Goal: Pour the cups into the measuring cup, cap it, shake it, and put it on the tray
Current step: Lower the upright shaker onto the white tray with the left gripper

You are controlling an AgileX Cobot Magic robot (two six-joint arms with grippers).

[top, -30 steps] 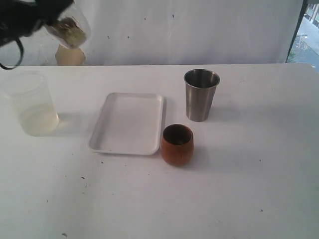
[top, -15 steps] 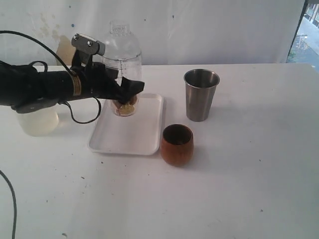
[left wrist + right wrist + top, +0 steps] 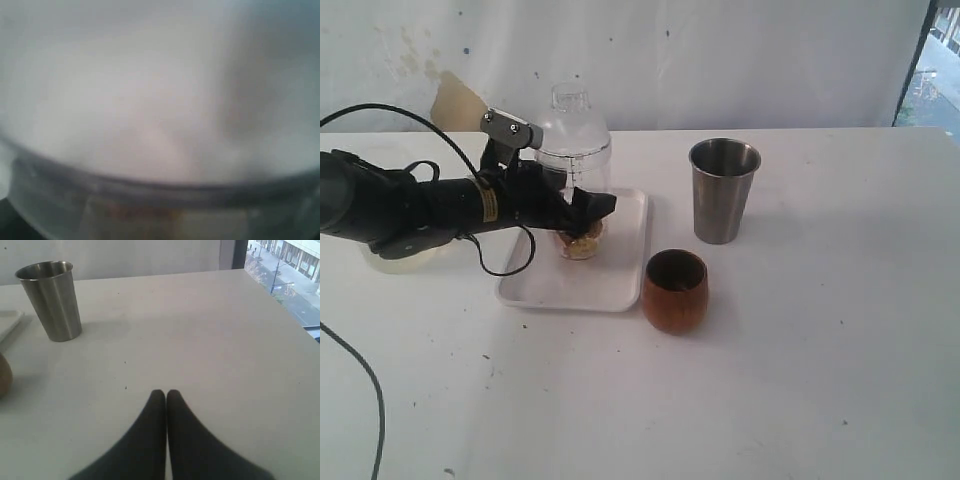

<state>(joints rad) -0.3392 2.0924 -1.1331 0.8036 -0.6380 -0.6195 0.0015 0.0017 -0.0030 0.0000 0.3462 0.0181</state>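
The measuring cup [image 3: 586,165], clear and capped with a domed lid [image 3: 571,112], stands upright over the white tray [image 3: 618,281], its base at or just above the tray floor. Yellow-brown contents lie in its bottom. My left gripper [image 3: 582,212] reaches in from the left and is shut on its lower body. The left wrist view is a blur filled by the measuring cup [image 3: 160,200]. The steel tumbler [image 3: 723,190] [image 3: 51,300] and the wooden cup [image 3: 674,290] [image 3: 3,376] stand right of the tray. My right gripper [image 3: 166,393] is shut and empty over bare table.
A frosted plastic cup [image 3: 400,259] sits behind the left arm at the table's left side. The arm's black cable [image 3: 365,380] trails over the table's left part. The tray's edge [image 3: 7,322] shows in the right wrist view, along with the table's far edge.
The left gripper carried the measuring cup from the upper left, tilted, over to the tray. It turned it upright and lowered it. The right gripper has stayed shut.
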